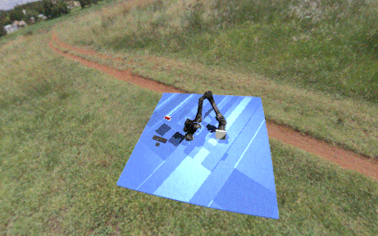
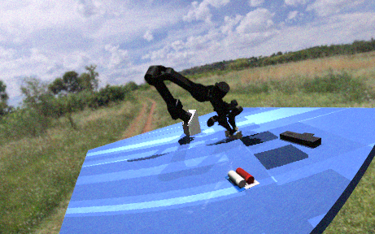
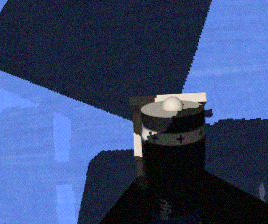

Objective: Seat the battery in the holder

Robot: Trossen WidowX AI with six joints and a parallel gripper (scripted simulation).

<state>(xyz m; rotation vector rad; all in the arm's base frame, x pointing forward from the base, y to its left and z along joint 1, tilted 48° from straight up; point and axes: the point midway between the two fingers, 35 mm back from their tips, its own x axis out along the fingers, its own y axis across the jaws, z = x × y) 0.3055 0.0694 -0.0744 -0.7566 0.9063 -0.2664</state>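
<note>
My gripper points down at the small holder and is shut on the battery. The battery is dark, with a pale band marked with plus signs and a round silver terminal. Its terminal end face shows towards the wrist camera, so it looks tilted, with that end up. The holder is a small pale frame on the table; its wall and far edge show beside and behind the battery's terminal end. The battery hides the holder's inside, and the spring cannot be seen. Contact and depth cannot be told.
A red cylinder and a white cylinder lie on a small white pad. A long black block lies to the right of the holder in the exterior view. A pale upright panel stands by the arm's base. Dark patches cross the table.
</note>
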